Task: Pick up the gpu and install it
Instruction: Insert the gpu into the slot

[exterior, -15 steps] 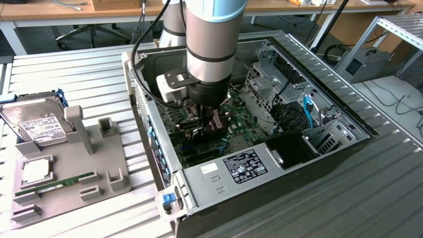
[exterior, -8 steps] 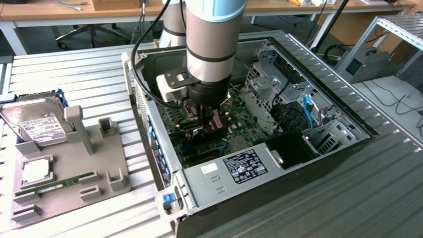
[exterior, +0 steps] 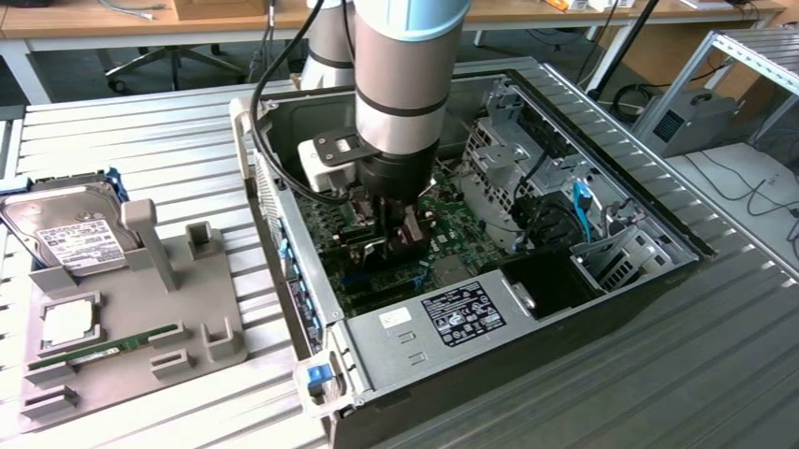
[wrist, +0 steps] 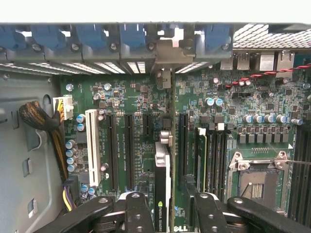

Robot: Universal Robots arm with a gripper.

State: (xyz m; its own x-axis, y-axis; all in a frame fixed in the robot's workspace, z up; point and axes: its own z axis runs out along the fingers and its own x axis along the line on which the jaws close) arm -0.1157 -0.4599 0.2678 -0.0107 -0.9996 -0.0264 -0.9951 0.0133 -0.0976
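While the end effector [wrist: 170, 206] straddles it, the gpu [wrist: 162, 174] reads NVIDIA.

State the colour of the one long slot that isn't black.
Long white plastic slot; best in wrist view.

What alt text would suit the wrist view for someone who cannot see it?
The gpu stands on edge on the green motherboard inside a computer case, straddled by the open gripper, whose black fingers stand apart on either side of it. Black expansion slots and an empty processor socket flank the card.
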